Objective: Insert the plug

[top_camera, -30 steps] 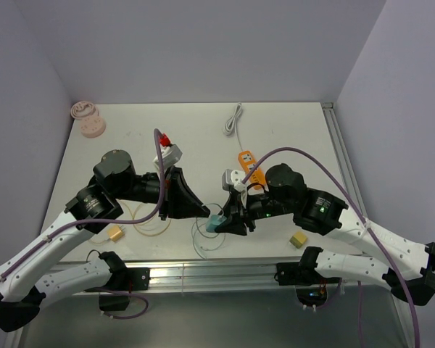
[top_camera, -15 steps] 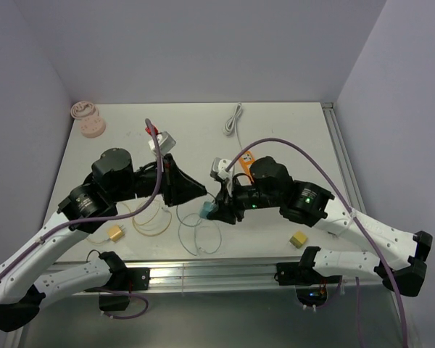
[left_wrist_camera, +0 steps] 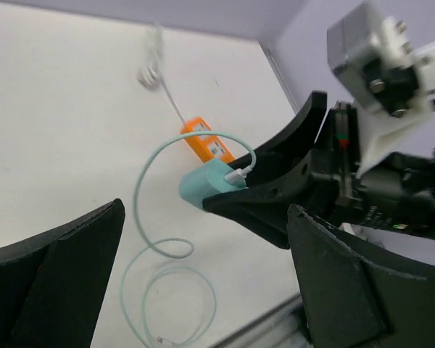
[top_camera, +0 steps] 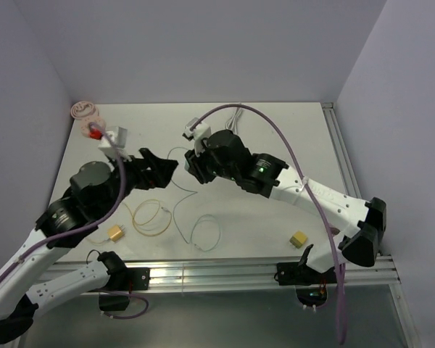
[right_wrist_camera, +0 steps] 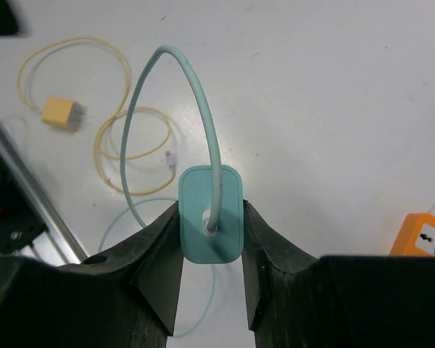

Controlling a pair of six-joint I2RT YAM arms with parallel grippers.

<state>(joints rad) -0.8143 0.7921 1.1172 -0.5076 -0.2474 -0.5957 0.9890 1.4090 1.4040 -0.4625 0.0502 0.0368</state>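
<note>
The plug is a teal charger block with a thin teal cable rising from its back. My right gripper is shut on it, one black finger on each side, and holds it above the table. The left wrist view shows the same plug pinched in the right fingers. My left gripper is open and empty, facing the plug from a short gap. The orange power strip lies on the table beyond it, and its socket end shows at the right. From above, the left gripper and right gripper face each other, and the arm hides the strip.
A yellow charger with a looped yellow cable lies near the front left. A small yellow block sits front right. A pink object is at the back left and a white cable at the back. The teal cable's loose loop rests near the front edge.
My left gripper has opened wide and drawn back to the left. The right arm has carried the plug back and leftward, dragging the cable.
</note>
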